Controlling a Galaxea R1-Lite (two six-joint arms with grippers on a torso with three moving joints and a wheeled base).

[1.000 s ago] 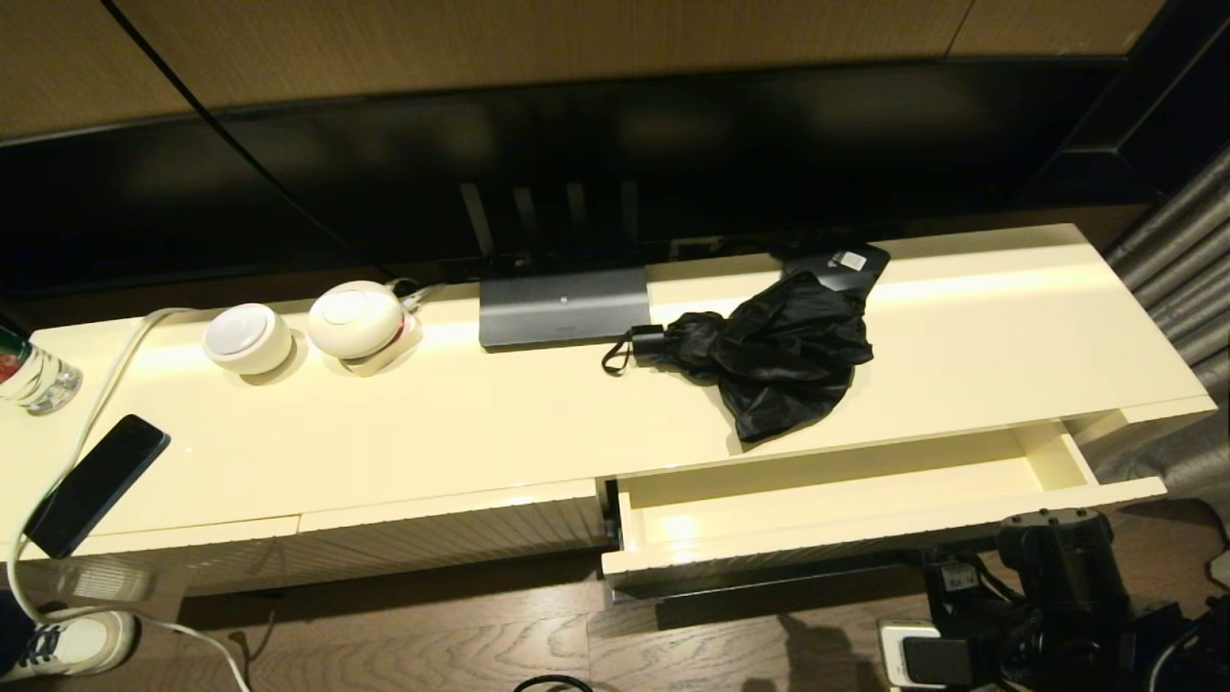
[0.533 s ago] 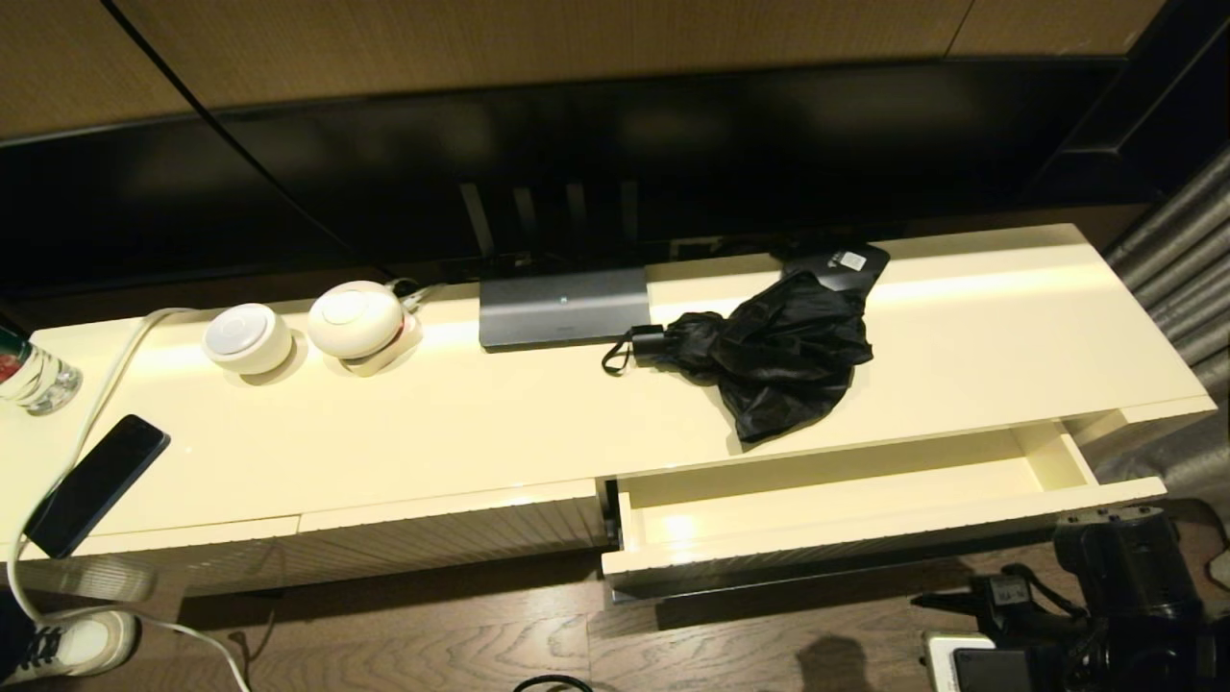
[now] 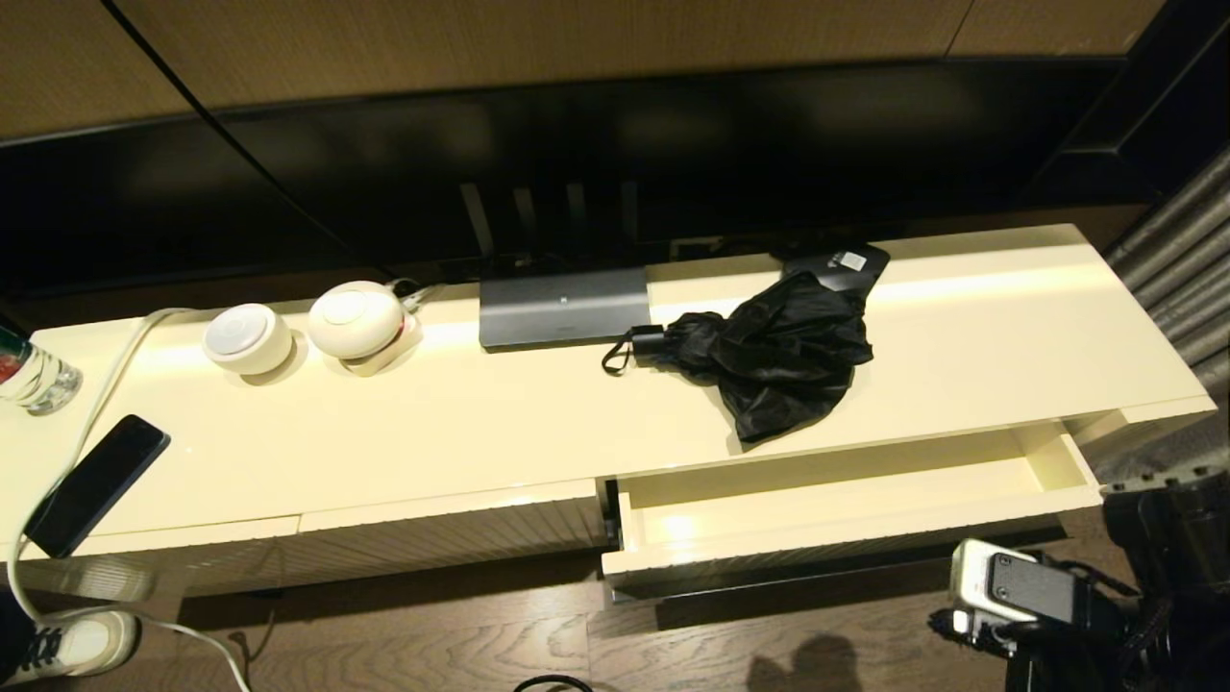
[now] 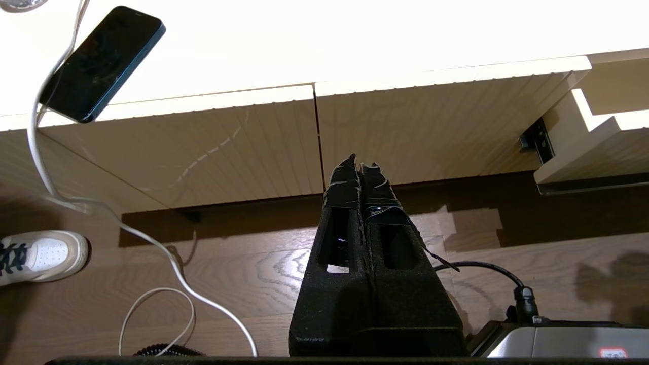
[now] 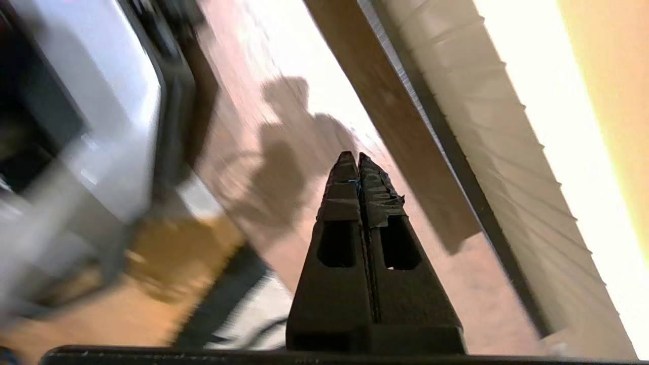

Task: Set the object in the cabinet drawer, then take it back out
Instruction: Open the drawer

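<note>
The black compact umbrella (image 3: 769, 351) lies on top of the long cream cabinet (image 3: 461, 423), its loose glossy folds spread toward the front edge and its short handle with the wrist loop pointing toward the dark grey box (image 3: 564, 307) just beside it. Behind the umbrella, touching its fabric, sits a small flat black box with a white label (image 3: 846, 261). Directly below and in front of the umbrella the cabinet drawer (image 3: 846, 524) stands pulled out, and nothing shows inside it.

The right gripper (image 5: 358, 161) hangs low over the wooden floor (image 3: 432, 644) in front of the drawer's ribbed face, its two fingers pressed together with nothing between them; that view is smeared, so what lies beneath it is probably part of the robot's own base. In the head view only the right arm's wrist body (image 3: 1038, 601) shows, at the lower right corner. The left gripper (image 4: 359, 165) points at the closed ribbed front panels (image 4: 304, 147) left of the drawer, fingers likewise pinched together and empty.

Further left on the cabinet top are two round white devices (image 3: 303, 332), a dark phone (image 3: 96, 483) with a white cable (image 3: 91, 404), and a glass bottle (image 3: 29, 375). A white shoe (image 3: 67, 642) stands on the floor.
</note>
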